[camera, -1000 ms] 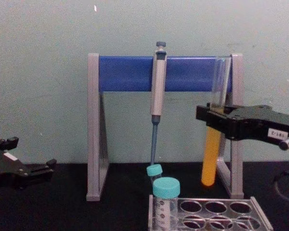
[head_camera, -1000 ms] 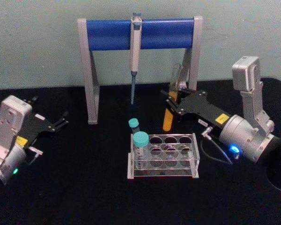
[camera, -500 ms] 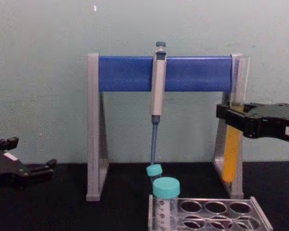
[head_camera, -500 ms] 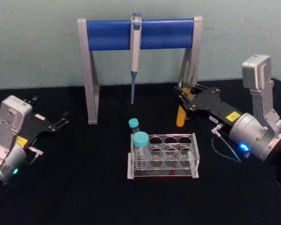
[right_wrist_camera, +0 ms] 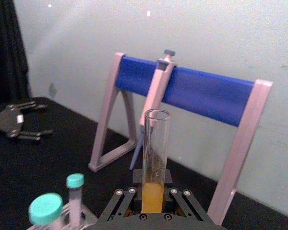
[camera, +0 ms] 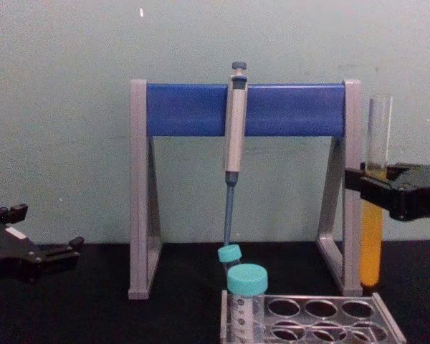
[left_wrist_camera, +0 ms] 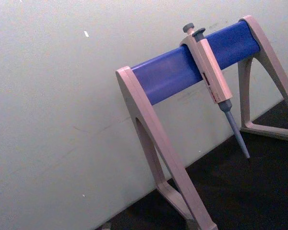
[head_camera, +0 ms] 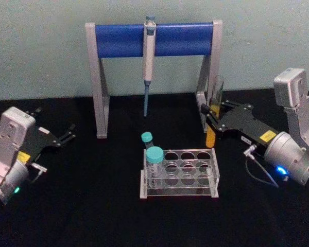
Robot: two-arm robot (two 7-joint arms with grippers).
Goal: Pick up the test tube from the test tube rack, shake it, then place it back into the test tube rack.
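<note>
Now, right gripper clamps the upright test tube; left gripper rests, jaws apart.

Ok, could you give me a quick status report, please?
Right gripper shut on tube, upright, behind right end of rack. Left gripper parked, open. Capped tubes at rack's left.

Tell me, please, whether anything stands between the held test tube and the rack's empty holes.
Nothing visible does. The right claw holds the test tube nearly upright behind the right end of the test tube rack, where the holes are open; the two teal-capped tubes stand at its left end.
</note>
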